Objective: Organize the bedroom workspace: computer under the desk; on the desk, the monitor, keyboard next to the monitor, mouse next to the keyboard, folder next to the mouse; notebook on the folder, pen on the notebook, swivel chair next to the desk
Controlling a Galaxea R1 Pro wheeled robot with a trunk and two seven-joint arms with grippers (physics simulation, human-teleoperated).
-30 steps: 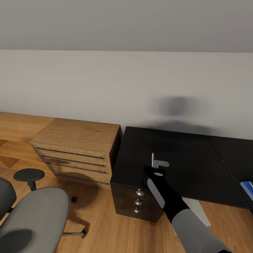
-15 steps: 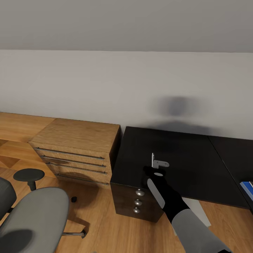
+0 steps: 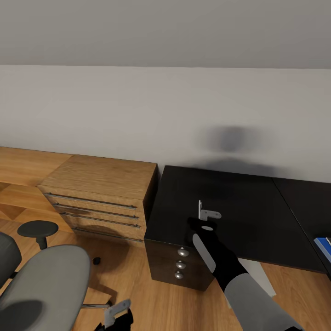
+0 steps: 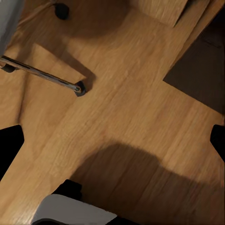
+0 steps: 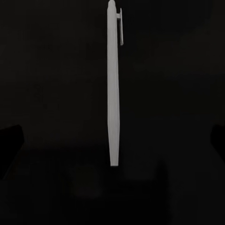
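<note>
A thin white pen (image 5: 113, 84) lies flat on the black desk (image 3: 248, 207). My right gripper (image 3: 209, 209) hovers over the pen, open, with a finger on either side and touching nothing. The blue folder (image 3: 324, 246) pokes in on the desk at the far right. The grey swivel chair (image 3: 41, 285) stands on the floor left of the desk pedestal (image 3: 170, 262). My left gripper (image 3: 115, 315) hangs low and open above the floor, near the chair's chrome leg (image 4: 42, 75). The pale computer (image 3: 261, 276) shows under the desk. Monitor, keyboard, mouse and notebook are out of view.
A light-wood drawer chest (image 3: 101, 197) with bar handles stands against the pedestal's left side. A white wall runs behind both. Wood floor (image 3: 151, 303) lies between the chair and the pedestal.
My left gripper has come up into the bottom of the head view beside the chair. The right arm and the pen have not moved.
</note>
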